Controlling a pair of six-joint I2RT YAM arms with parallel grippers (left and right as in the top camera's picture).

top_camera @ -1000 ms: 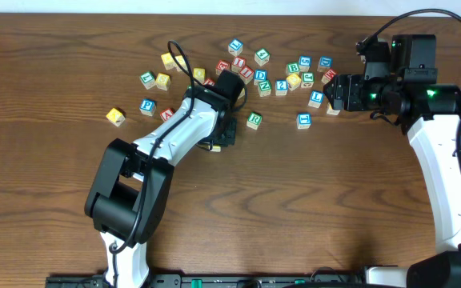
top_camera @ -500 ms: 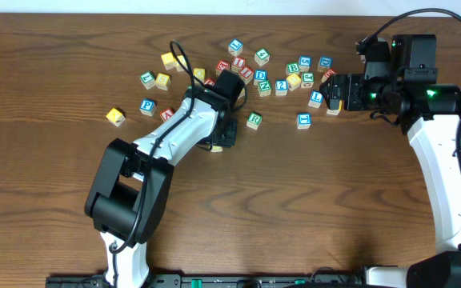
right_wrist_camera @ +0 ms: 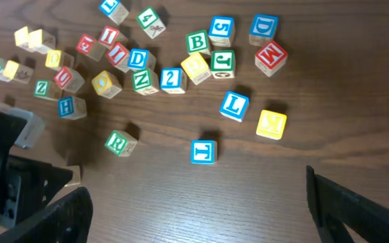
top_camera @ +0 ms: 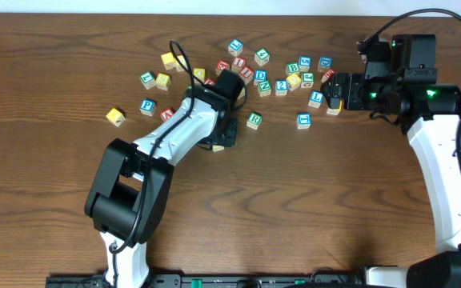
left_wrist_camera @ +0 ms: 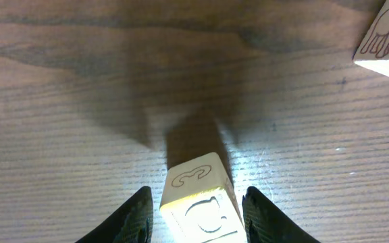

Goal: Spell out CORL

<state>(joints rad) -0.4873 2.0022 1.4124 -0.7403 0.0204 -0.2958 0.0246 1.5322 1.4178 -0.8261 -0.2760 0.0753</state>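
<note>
Left gripper (top_camera: 222, 136), seen from overhead, points down at the wooden table (top_camera: 334, 208) on the near side of the scatter of alphabet cubes. A pale yellow cube (top_camera: 214, 147) peeks out at its near-left edge, and the arm hides how the jaws stand. The white-faced green R cube (top_camera: 254, 120) lies just right of that gripper, apart from it. The right gripper (top_camera: 335, 90) hovers at the right end of the scatter, with the blue L cube (top_camera: 317, 98) just left of it, a bright yellow cube (top_camera: 333, 108) just near of it, and a blue T cube (top_camera: 303, 120) alone, nearer still. From the left wrist, the pale yellow cube (left_wrist_camera: 198, 206) stands on the table between the two dark fingers (left_wrist_camera: 137, 216). A thin gap shows on each side, so the jaws are parted slightly wider than the cube and do not grip it. Its near face bears a curved letter cut off by the frame edge. From the right wrist, the dark fingers (right_wrist_camera: 356, 209) are spread wide with nothing between them. Beyond them lie the T cube (right_wrist_camera: 203, 152), the L cube (right_wrist_camera: 234, 106) with the bright yellow cube (right_wrist_camera: 271, 124) just right of it, the R cube (right_wrist_camera: 119, 142) to the left, and farther left a yellow O cube (right_wrist_camera: 105, 83) in the scatter.
</note>
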